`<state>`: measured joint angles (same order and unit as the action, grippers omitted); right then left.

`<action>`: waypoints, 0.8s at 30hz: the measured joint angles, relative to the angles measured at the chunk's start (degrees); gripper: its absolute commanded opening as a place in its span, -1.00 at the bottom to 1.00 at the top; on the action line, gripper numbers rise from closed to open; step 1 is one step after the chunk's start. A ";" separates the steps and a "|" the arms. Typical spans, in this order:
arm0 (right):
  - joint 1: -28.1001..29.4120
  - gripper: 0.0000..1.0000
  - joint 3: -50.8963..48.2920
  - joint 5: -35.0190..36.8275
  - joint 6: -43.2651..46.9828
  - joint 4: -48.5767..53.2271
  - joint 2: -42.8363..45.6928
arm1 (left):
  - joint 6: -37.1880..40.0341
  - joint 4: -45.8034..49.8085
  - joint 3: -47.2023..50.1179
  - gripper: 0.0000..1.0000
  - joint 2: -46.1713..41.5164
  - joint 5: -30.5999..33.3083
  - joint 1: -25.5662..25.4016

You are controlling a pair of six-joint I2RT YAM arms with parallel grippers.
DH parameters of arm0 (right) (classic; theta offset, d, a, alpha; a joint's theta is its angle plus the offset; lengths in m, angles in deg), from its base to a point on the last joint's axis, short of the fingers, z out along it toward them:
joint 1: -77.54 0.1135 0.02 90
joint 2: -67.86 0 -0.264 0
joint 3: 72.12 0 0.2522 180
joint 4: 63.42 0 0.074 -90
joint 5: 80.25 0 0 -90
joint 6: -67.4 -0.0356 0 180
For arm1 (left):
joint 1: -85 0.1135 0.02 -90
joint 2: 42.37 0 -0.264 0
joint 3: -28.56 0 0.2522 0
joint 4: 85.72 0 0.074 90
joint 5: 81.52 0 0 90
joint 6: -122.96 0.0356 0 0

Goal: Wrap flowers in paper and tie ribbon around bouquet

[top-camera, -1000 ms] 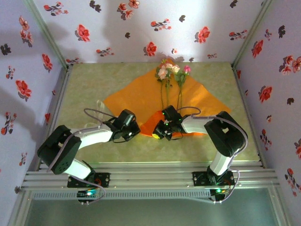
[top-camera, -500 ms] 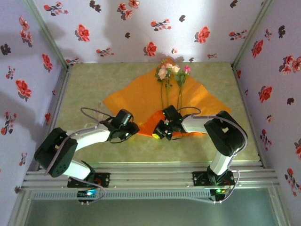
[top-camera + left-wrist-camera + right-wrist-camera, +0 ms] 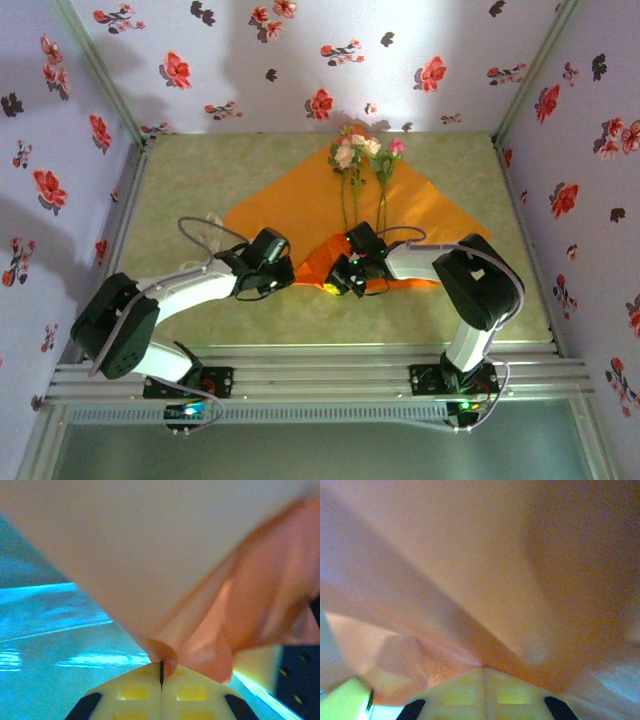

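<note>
Your left gripper (image 3: 161, 672) and right gripper (image 3: 483, 671) are both clamped on the paper (image 3: 290, 205). Pull apart and it may tear; lift fast and the flowers (image 3: 362, 155) slide off.

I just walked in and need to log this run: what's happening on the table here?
Two robot arms are handling the orange paper, which is spread on the table. The flowers lie on it, blooms at its far corner. The left gripper and right gripper are each shut on the paper's near part, close together. The flowers are not yet wrapped.
</note>
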<state>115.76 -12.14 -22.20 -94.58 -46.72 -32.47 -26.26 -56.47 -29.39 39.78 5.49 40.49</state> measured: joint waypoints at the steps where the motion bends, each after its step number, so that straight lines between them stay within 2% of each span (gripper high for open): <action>1: -0.04 -1.00 0.17 -0.11 0.00 0.22 -0.17 | 2.03 1.44 -1.99 -1.00 0.02 0.48 -1.22; 7: -0.37 -1.00 1.01 -1.16 0.07 0.98 -0.90 | 13.33 7.98 -12.76 -1.00 2.64 4.37 -6.88; 18: -0.48 -1.00 2.84 -1.42 2.99 3.74 -1.60 | 31.08 15.65 -24.35 -1.00 10.56 11.23 -12.24; 24: -0.63 -0.70 6.27 1.81 7.13 10.62 -1.42 | 33.68 14.95 -23.23 -1.00 9.99 12.70 -12.28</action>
<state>115.12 -5.87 -20.38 -87.46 -36.10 -33.89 7.42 -41.52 -52.62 49.77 18.19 28.20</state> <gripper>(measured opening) 0.120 0.038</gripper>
